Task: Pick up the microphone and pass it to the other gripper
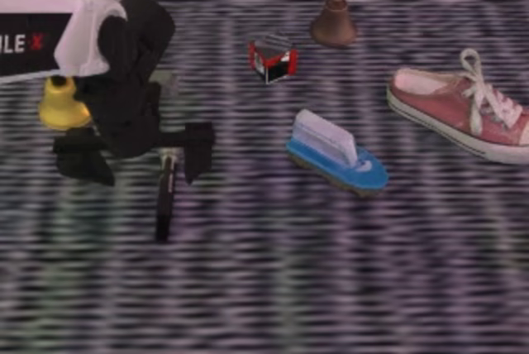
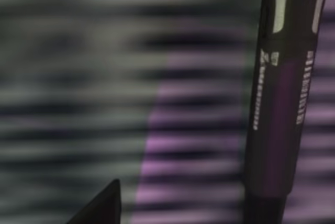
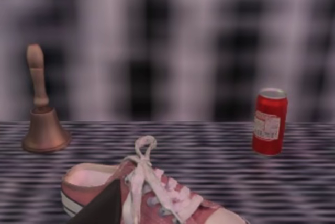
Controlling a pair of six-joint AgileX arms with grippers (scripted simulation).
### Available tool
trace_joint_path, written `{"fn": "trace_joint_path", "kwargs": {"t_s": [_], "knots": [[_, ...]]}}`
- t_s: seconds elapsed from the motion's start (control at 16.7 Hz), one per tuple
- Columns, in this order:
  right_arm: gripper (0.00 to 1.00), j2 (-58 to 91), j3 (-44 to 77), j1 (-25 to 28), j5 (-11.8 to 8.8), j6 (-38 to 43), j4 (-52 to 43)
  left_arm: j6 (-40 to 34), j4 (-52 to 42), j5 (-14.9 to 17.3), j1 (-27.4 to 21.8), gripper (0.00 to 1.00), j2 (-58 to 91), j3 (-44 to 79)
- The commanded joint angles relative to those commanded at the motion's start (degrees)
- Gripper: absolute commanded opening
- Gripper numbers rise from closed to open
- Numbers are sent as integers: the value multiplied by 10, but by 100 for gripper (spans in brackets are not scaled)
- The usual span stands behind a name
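Observation:
The microphone (image 1: 165, 198) lies on the table at the left, its slim black handle toward the front edge and its small grey head (image 1: 169, 155) toward the back. My left gripper (image 1: 149, 174) is open and low over the head end, one finger on each side. The right-hand finger (image 1: 198, 151) is closer to the stick. In the left wrist view the microphone handle (image 2: 277, 109) runs up the picture beside one dark fingertip (image 2: 104, 205), with a gap between them. Of the other gripper, on my right arm, only one black fingertip (image 3: 107, 203) shows, in front of the shoe.
A yellow bell (image 1: 62, 106) sits close behind the left arm. A blue brush (image 1: 335, 151) lies mid-table, and a pink shoe (image 1: 463, 106) at the right. A brown bell (image 1: 335, 23) and a small red-and-black object (image 1: 273, 60) are at the back. A red can (image 3: 269, 122) stands beyond the shoe.

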Motion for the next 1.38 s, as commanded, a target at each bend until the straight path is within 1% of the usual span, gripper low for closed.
{"fn": "trace_joint_path", "kwargs": {"t_s": [0.3, 0.42, 0.66, 1.38], "knots": [[100, 0, 0, 0, 0, 0, 0, -2, 124, 0, -3, 100, 78, -40], [100, 0, 0, 0, 0, 0, 0, -3, 144, 1, -4, 100, 95, -48], [100, 0, 0, 0, 0, 0, 0, -3, 146, 1, -4, 100, 96, -48], [100, 0, 0, 0, 0, 0, 0, -3, 146, 1, -4, 10, 96, -48]]}}
